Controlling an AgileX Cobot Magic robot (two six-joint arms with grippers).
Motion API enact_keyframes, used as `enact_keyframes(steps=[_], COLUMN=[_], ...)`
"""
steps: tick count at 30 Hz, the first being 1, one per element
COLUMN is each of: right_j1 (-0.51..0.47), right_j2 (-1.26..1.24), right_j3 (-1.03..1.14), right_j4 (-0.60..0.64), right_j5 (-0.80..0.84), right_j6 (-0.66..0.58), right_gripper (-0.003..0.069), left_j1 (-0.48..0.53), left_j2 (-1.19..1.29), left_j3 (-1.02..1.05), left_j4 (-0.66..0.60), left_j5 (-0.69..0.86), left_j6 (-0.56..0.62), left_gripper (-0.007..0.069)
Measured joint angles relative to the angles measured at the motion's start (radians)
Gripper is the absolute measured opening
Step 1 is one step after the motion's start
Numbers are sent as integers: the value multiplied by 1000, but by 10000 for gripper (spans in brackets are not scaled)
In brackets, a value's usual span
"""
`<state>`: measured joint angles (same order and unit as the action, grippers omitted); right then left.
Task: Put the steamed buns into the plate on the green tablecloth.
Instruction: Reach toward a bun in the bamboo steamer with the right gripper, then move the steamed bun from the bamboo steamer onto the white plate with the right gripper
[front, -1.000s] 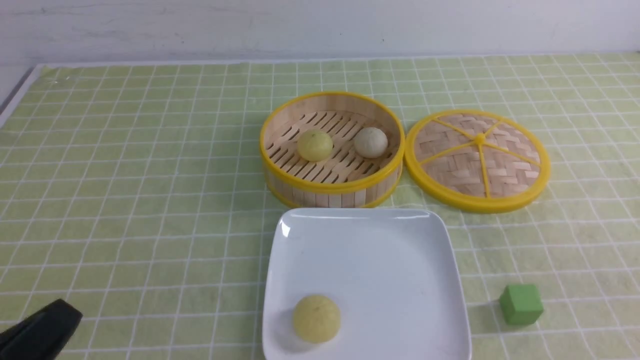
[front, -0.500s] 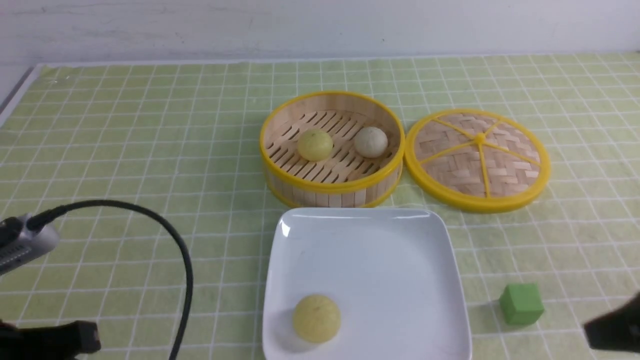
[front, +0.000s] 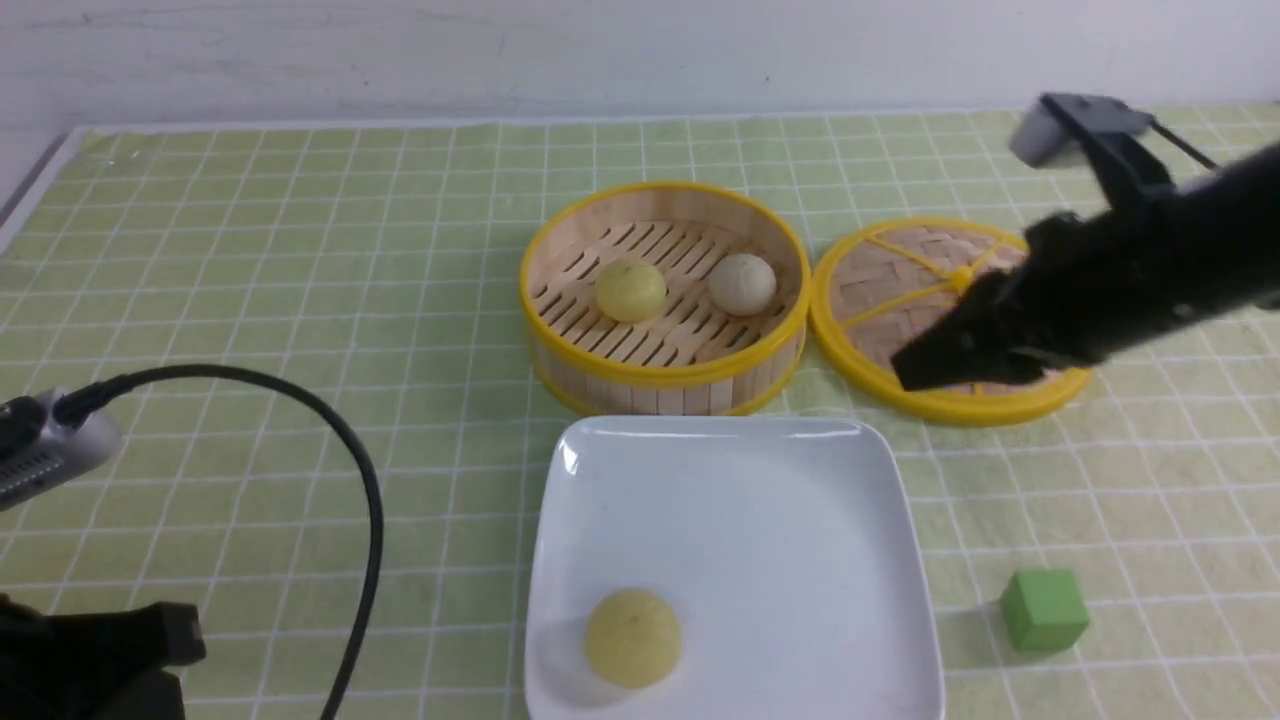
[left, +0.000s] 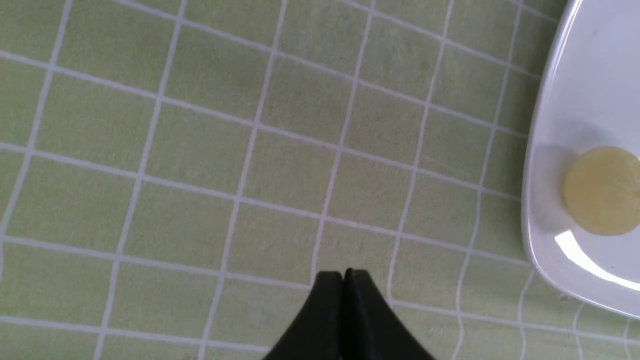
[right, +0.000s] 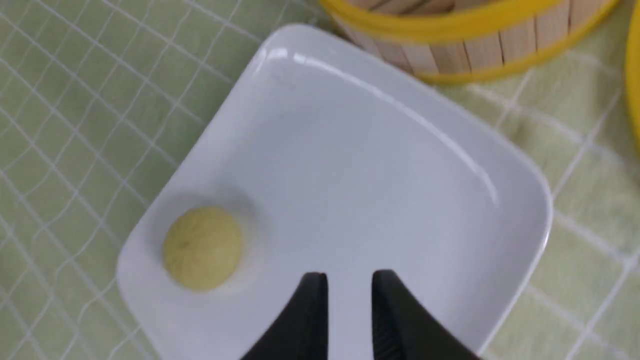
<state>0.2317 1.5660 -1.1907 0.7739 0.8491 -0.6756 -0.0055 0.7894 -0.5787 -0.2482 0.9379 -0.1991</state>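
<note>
The left gripper (left: 345, 276) hangs over bare green tablecloth (front: 300, 300), its two black tapered fingers pressed flat together with nothing between them. The nearest of the task's things, a pale yellow bun (front: 633, 637), lies well apart from it in the near left corner of the plate (front: 720, 426). That plate is glossy white, square with rounded corners and a raised rim (a streak of light runs along its far edge). Just beyond it stands the round bamboo steamer (front: 662, 378), with a slatted floor and yellow bands. It holds a second yellow bun (front: 630, 290) and a grey-beige bun (front: 742, 284), both matte domes, apart from each other. Right of the steamer lies the woven lid (front: 940, 405), flat, with yellow spokes. The right gripper (front: 905, 372) hangs above the plate's right part, fingers parted by a narrow gap and gripping nothing; both steamer buns sit to its left, outside the jaws. A green cube (front: 1043, 608) sits near the plate's right edge.
</note>
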Motion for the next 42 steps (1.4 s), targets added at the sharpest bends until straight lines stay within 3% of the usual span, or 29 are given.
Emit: enact_keyframes(steps=[6,9,14,22,26,27,28,29,31,36,39,42], right_j1=[86,94,94,95,97,97,97,97,98,97,95,104], right_j2=[301,442,610,728,730,722,721,698,650,467,324,226], right_j3=[-316,-441,-609,-687,-693,-693,-693,-693,-693,-692,-688,-616], right_j4=[-116,-147,-159,-228,-240,-247,-249,-268,-289,-301,-300,-288], right_j5=[-130,-210,-290,-337,-304,-281,-278,-251,-186,26,269,363], right_j6=[-3,-4,-4,-31,-31,-32,-32,-34,-34,-4,104,246], right_gripper=[336,382,402,402,325,246,246,147,35,24,24,25], left_j1=[0,0,0,0,0,0,0,0,0,0,0,0], left_j2=[0,0,0,0,0,0,0,0,0,0,0,0], left_j3=[-1,-1,-1,-1,-1,-1,-1,-1,-1,-1,-1,-1], left_j4=[0,0,-10,-16,-20,-23,-23,-23,-23,-24,-24,-24], left_j5=[-8,-14,-38,-67,-82,-83,-83,-85,-87,-89,-90,-94], left_j6=[3,3,3,3,3,3,3,3,3,3,3,3], left_gripper=[19,19,21,33,36,37,37,39,42,48,52,52])
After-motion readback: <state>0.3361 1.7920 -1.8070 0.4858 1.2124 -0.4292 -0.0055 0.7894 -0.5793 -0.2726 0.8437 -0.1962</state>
